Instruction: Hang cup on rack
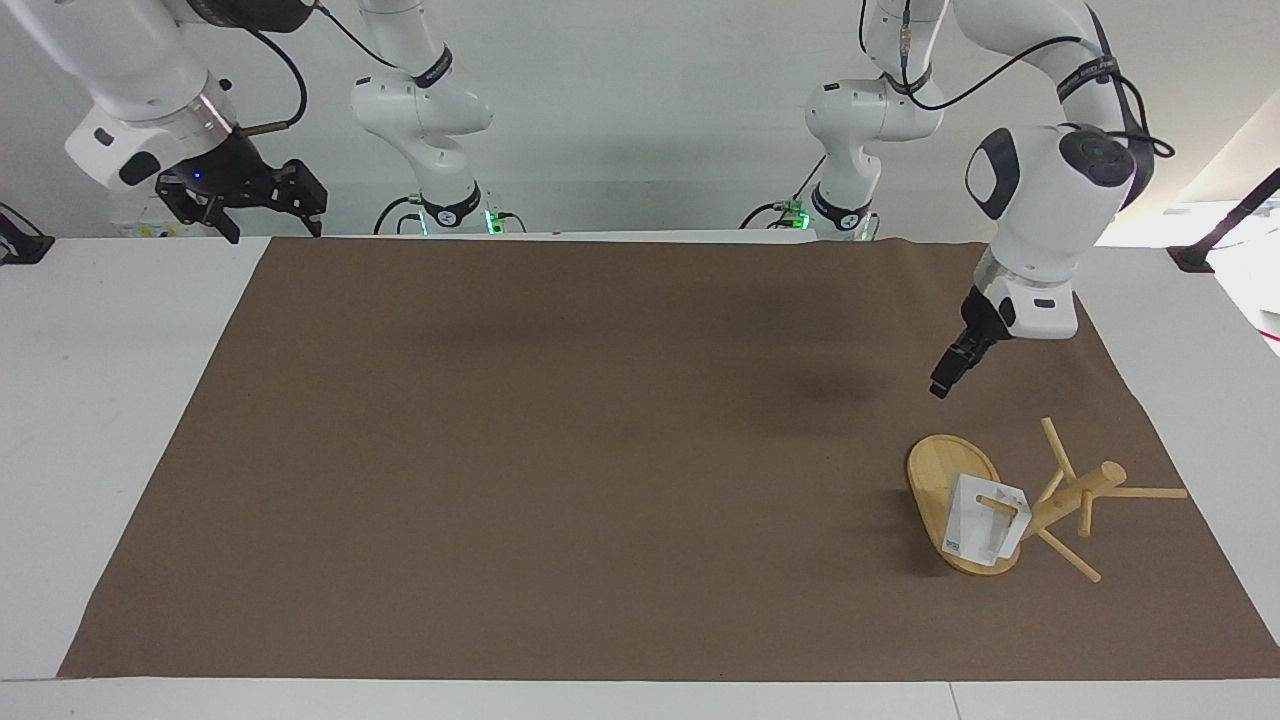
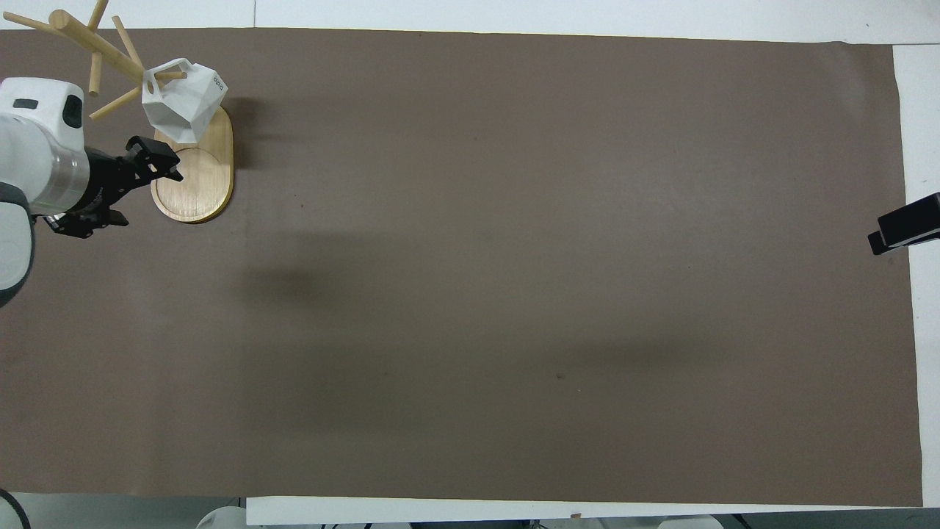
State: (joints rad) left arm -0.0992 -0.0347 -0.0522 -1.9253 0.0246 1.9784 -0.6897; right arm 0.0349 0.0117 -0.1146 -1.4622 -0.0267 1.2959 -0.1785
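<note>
The white faceted cup (image 1: 973, 523) hangs by its handle on a peg of the bamboo rack (image 1: 1080, 490), above the rack's oval base (image 1: 930, 470). In the overhead view the cup (image 2: 183, 99) sits on a peg over the farther end of the base (image 2: 194, 191). My left gripper (image 1: 941, 385) is open and empty, raised in the air above the brown mat beside the rack, apart from the cup; it also shows in the overhead view (image 2: 163, 162). My right gripper (image 1: 272, 222) is open and empty and waits raised over the mat's edge at the right arm's end.
A brown mat (image 1: 600, 450) covers most of the white table. The rack stands near the mat's corner at the left arm's end, with thin pegs (image 1: 1150, 492) sticking out toward the mat's edge. The right gripper's tip (image 2: 902, 231) shows at the overhead view's edge.
</note>
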